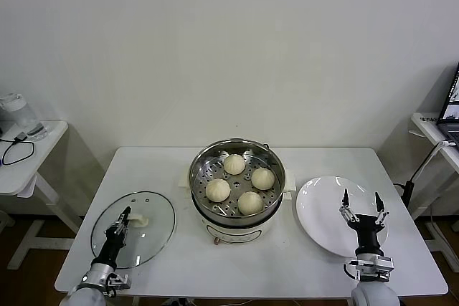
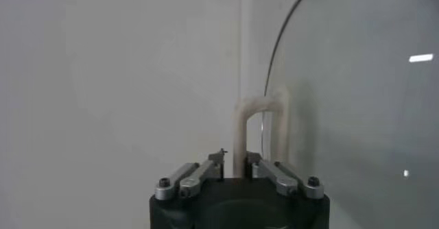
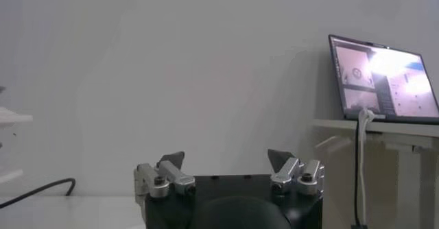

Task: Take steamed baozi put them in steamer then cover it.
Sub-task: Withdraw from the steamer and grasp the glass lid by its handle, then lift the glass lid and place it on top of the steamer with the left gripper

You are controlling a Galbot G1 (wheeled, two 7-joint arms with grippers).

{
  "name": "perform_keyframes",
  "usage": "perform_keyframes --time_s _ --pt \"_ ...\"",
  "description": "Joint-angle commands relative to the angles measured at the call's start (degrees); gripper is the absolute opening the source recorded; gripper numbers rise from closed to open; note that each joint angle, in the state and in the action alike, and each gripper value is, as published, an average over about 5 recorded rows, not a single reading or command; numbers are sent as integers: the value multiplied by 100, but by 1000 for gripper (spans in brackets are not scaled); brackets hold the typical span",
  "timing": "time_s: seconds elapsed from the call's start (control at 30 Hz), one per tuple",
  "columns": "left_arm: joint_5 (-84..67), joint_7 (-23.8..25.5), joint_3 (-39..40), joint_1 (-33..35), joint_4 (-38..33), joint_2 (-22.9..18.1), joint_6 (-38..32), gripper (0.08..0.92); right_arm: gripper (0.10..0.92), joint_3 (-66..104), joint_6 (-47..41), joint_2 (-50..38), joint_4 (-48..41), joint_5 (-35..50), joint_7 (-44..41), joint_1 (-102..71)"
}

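Four baozi (image 1: 237, 183) sit in the steamer (image 1: 237, 209) — covering step in hand. Left gripper (image 1: 126, 213) pinches the lid (image 1: 133, 228) handle (image 2: 260, 129); right gripper (image 1: 363, 201) spread, idle over the plate (image 1: 319, 206). Next: lift level, centre it on the pot.

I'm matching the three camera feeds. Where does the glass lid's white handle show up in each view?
Head view: the lid handle sits at the lower left, on the glass lid left of the steamer.
Left wrist view: low centre, clamped in the left gripper.
Right wrist view: not in it.
Shared landmark: the lid's curved rim, seen in the head and left wrist views.

Cream-white steamed baozi (image 1: 234, 164); shiny steel steamer (image 1: 237, 214), perforated floor; white plate (image 1: 323, 213).
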Motion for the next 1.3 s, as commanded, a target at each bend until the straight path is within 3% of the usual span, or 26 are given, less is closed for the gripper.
perform_keyframes --time_s 0.03,0.23,0.37,0.47,0.6,0.77,0.93,1.1,1.3 --pt "-207 27 -471 194 -861 130 148 188 823 -13 17 20 -22 -22 6 14" --pt "-446 355 -1144 325 -2325 426 512 188 823 -30 24 57 -31 -43 3 26" --pt "-865 710 -1165 284 -3421 648 859 188 823 -26 55 74 -56 -65 -2 45" --pt "-1219 932 -696 264 -4209 795 1132 188 823 -16 93 91 -75 -93 -6 66" --pt "-1448 1143 520 35 -4866 849 1817 188 823 -4 70 110 -68 -95 -1 77" --pt "-1471 1222 2290 -800 -4976 623 2884 188 823 22 38 123 -96 -94 17 109" --pt "-1214 1463 3685 -1833 -4458 72 3620 188 823 48 39 178 -152 -91 21 165" --pt "-588 2282 4173 -2470 -3935 -308 4047 188 823 61 48 277 -186 -104 16 200" --pt "153 3210 4169 -2619 -3541 -494 4234 188 823 82 48 375 -224 -149 11 237"
